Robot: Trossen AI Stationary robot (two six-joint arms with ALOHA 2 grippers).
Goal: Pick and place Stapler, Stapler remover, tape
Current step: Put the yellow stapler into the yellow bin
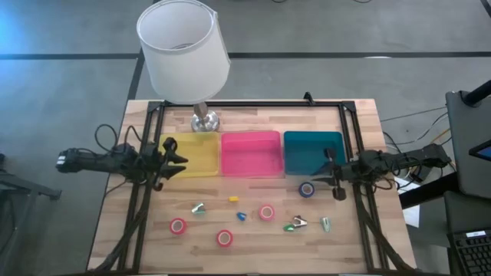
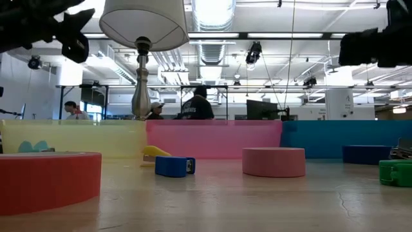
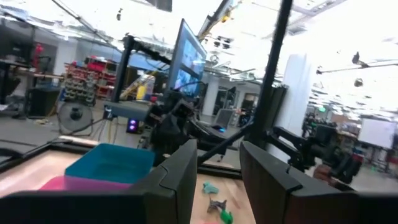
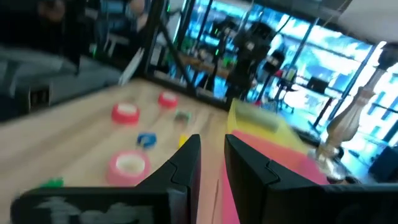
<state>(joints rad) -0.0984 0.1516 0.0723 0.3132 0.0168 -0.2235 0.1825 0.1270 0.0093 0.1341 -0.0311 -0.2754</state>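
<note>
1. High view: small blue ring-shaped tape roll (image 1: 307, 188) on wooden table (image 1: 253, 245), just beside right tool (image 1: 331, 182), far from left tool (image 1: 170, 159) by yellow plastic bin (image 1: 192, 156).
2. Low view: red tape roll (image 2: 48, 180) nearest; nothing gripped.
3. Left wrist: fingers (image 3: 177, 180) parted, empty.
4. Right wrist: fingers (image 4: 183, 165) narrowly parted, empty.

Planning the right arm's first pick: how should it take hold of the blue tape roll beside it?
From straight above. The blue tape roll lies flat, hole upward, so I'd close the right gripper across its outer rim, or with one finger in the core.
</note>
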